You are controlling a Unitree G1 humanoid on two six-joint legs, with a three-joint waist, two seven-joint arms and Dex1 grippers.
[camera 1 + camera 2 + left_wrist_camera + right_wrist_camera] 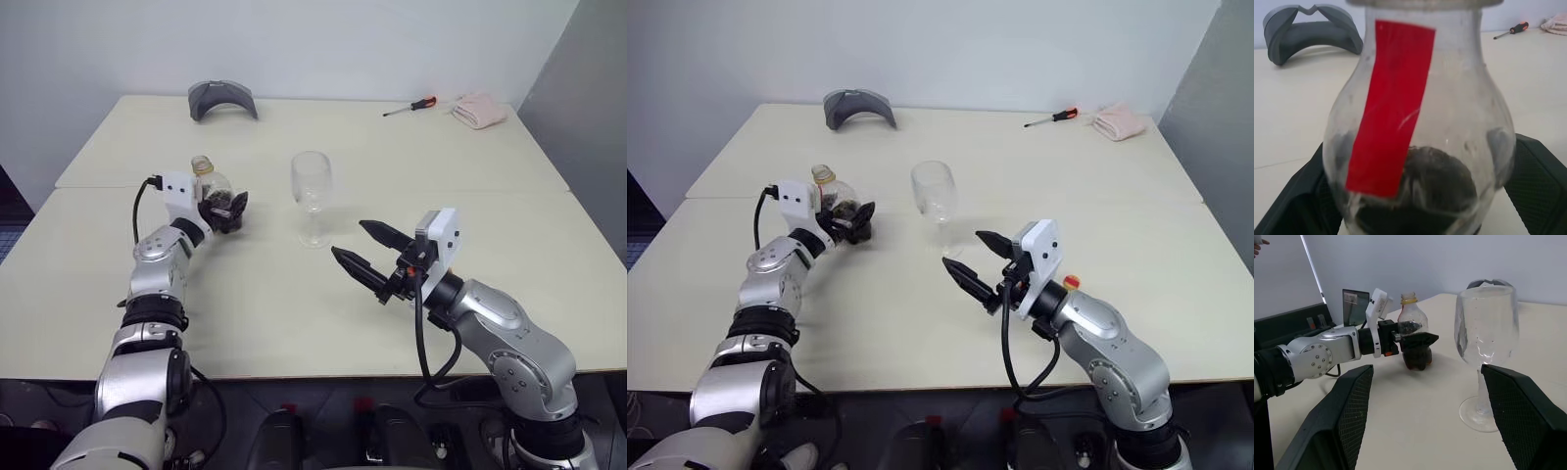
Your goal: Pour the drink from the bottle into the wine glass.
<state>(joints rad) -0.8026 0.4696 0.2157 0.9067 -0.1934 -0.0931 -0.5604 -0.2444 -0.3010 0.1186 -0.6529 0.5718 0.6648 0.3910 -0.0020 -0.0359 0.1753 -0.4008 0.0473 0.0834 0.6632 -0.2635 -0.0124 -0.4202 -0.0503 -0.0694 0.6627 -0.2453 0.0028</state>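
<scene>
- desk — pale, wide surface carrying everything; at its far edge lie a grey curved object, a folded pink cloth and a red-handled screwdriver, all well apart from the work.
- wine glass — upright near the desk's middle, bowl empty, foot flat on the surface; it stands between the two arms, apart from both.
- bottle — upright on the desk to the left of the glass; it looks uncapped, with a yellowish ring at the neck, and a red strip shows on its body in the left wrist view. the drink sits dark and low in the rounded base.
- left claw — jaws spread wide, one finger on either side of the bottle's lower body; the fingers flank it closely, yet no firm squeeze is evident, so it has hold of nothing.
- right claw — jaws well apart and empty, hanging above the desk just to the right of the glass, pointing toward it.
- step in hand, as judged: the grasp of the bottle — pouring has not begun.
- next move, as judged: close the left jaws squarely on the body, lift without tipping, carry the mouth over the glass rim, then tilt slowly; the right claw is well placed to steady the stem.
</scene>
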